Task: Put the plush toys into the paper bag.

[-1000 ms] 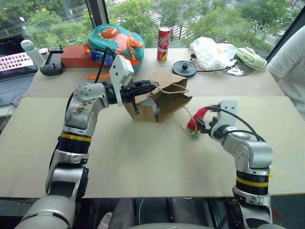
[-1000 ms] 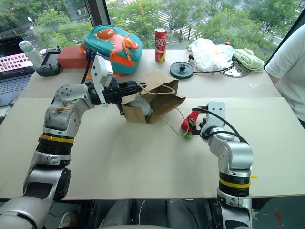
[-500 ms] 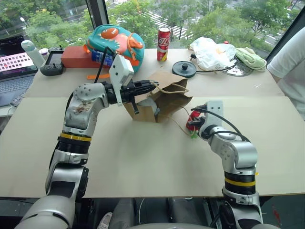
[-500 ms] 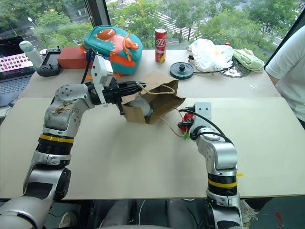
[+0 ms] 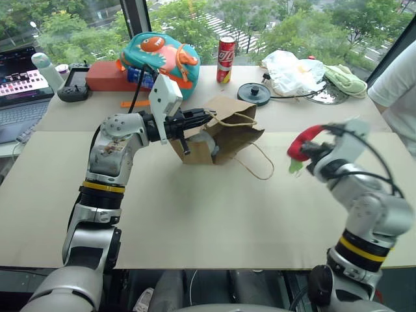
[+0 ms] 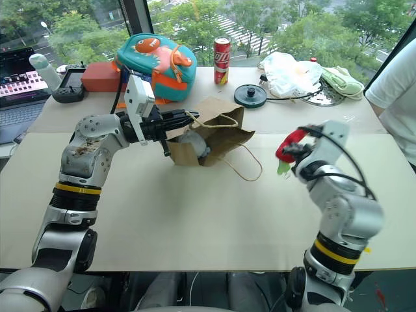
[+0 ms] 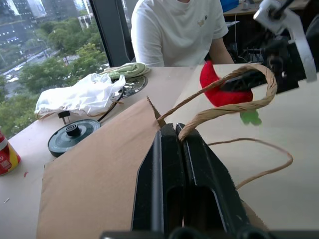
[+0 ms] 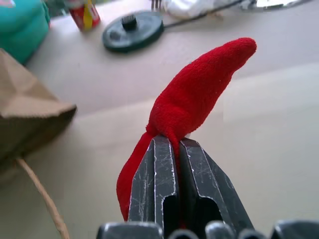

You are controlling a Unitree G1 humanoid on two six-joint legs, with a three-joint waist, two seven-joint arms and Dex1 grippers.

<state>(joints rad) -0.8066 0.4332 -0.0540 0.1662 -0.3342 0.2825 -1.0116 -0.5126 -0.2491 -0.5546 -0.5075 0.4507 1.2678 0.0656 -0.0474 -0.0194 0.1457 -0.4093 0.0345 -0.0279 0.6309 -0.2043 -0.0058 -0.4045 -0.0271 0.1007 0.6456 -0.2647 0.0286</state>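
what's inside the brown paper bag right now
Through the open mouth of the paper bag, a fuzzy grey-blue plush toy shows. The brown paper covers the rest of the inside. The red plush toy is outside, clamped in the right gripper.

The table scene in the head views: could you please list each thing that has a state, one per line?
paper bag: upright, mouth held open.
left claw: shut on the paper bag's handle.
right claw: shut on the red plush toy.
red plush toy: lifted off the table.
grey plush toy: inside the bag.
soda can: upright.
laptop: open, screen lit.
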